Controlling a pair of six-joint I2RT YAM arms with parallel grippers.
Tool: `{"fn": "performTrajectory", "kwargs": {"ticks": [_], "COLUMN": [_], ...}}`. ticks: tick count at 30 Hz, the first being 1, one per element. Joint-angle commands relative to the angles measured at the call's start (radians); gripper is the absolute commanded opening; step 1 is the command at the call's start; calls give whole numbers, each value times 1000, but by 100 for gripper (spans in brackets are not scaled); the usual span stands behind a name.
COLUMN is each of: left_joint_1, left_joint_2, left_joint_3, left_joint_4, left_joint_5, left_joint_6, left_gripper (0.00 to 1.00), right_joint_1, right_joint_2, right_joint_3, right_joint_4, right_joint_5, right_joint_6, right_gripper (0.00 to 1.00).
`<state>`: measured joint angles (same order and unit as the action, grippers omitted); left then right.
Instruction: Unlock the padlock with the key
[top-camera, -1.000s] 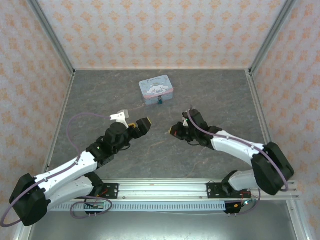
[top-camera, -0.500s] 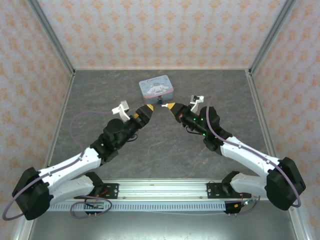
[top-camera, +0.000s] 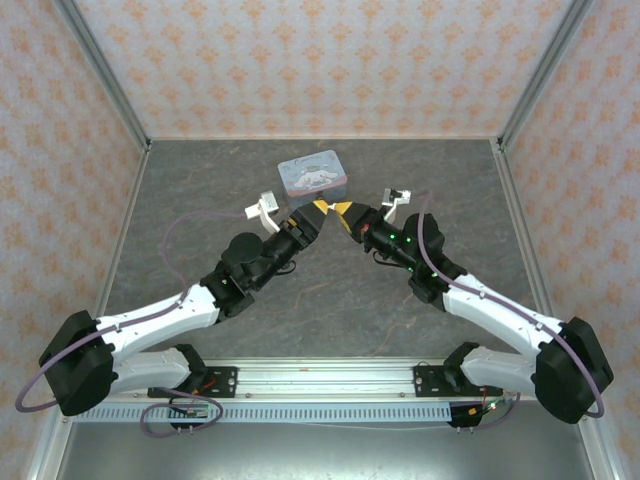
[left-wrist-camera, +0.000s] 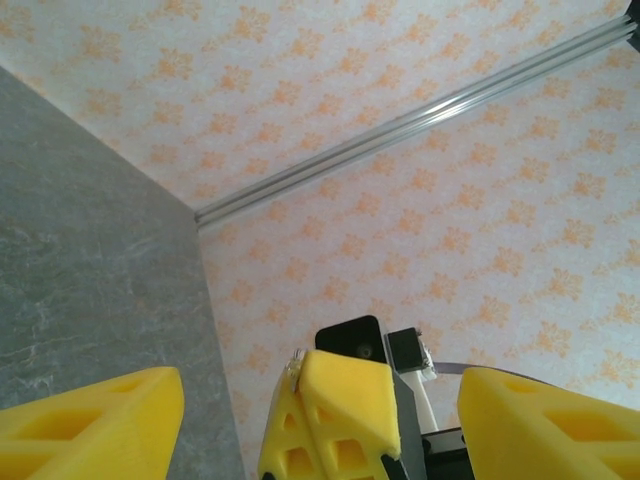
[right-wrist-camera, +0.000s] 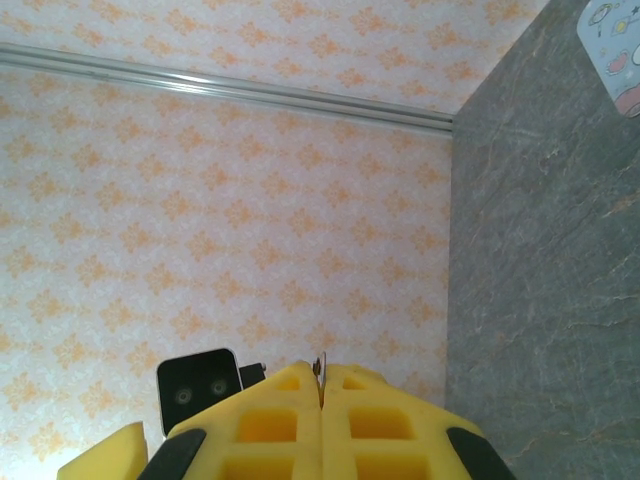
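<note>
**Both claws converge at the tin's front edge**

A second ago the two arms were drawn back over the middle of the tabletop (top-camera: 200, 200), with their claws well apart. The small padlock was then in plain sight against the near side of the pale blue cartoon-printed tin (top-camera: 313, 177). Half a second ago both arms had stretched forward, tips close to the tin. Now they reach further, and the yellow tips meet just in front of the tin's near edge. They cover the spot where the padlock sat, so the padlock itself cannot be made out from above. The tin sits in about the same place as before.

The left claw (top-camera: 311, 212) is open. In its wrist view its two yellow fingers (left-wrist-camera: 90, 420) stand wide apart, with the right claw (left-wrist-camera: 340, 420) between them, nose to nose.

The right claw (top-camera: 342, 212) is pressed closed. In its own wrist view the pads (right-wrist-camera: 270, 425) meet along one seam, pinching the key (right-wrist-camera: 320, 366), of which only a thin metal sliver pokes out. A corner of the tin shows at that view's upper right.
</note>
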<state>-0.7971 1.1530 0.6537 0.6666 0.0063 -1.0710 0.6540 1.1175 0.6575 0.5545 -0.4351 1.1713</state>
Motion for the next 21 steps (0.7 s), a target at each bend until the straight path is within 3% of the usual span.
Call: {"fn": "performTrajectory", "kwargs": {"ticks": [1,13,21], "left_joint_1": [-4,-4,-5], "left_joint_2": [6,35,60], "left_joint_3": [41,80,87], "left_joint_4": [16,-13,-8], "left_joint_5": [-29,-20,-16], "left_joint_6": [31,45,29], "left_gripper": [70,64,52], "right_joint_1": [3,29,59], "right_joint_2": [-31,-29,0], "right_joint_3": [-11,0,24], "right_joint_4": [25,18,13], "right_joint_5": [-24,-20,-18], "right_joint_6": [10,-2,-17], "right_gripper": [0,0,0]}}
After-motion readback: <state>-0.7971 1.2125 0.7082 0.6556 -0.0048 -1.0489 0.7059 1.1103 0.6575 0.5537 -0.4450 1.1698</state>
